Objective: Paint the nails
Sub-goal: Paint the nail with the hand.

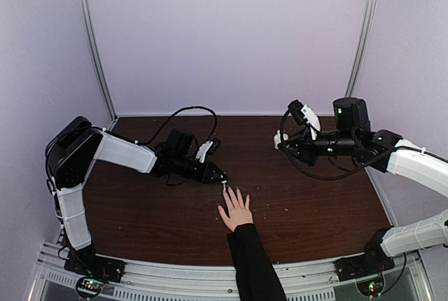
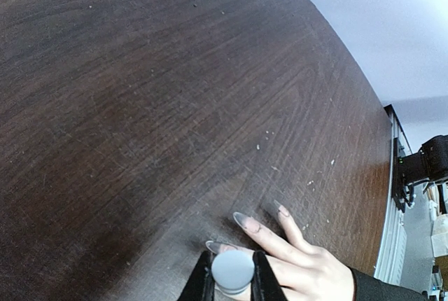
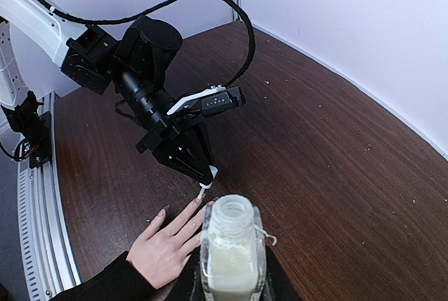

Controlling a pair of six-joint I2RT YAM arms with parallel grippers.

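Left fingers [image 2: 199,283] on white cap [image 2: 232,271], near nails [image 2: 240,218]

Soft, even light is falling from above, and the pale walls [image 1: 231,35] are glowing lilac without glare. The dark counter [image 1: 140,210] is soaking up most of it, and my arms are throwing only faint, smeared shadows. In my left wrist view the wood grain is bowing strongly toward the frame edges. A dim patch is lying beside the hand [image 2: 308,269], and the white cap [image 2: 232,271] in my left jaws is blurring, too close to focus. In my right wrist view the bottle [image 3: 229,255] in my right jaws is showing fairly crisp, while the counter's far edge is curving.
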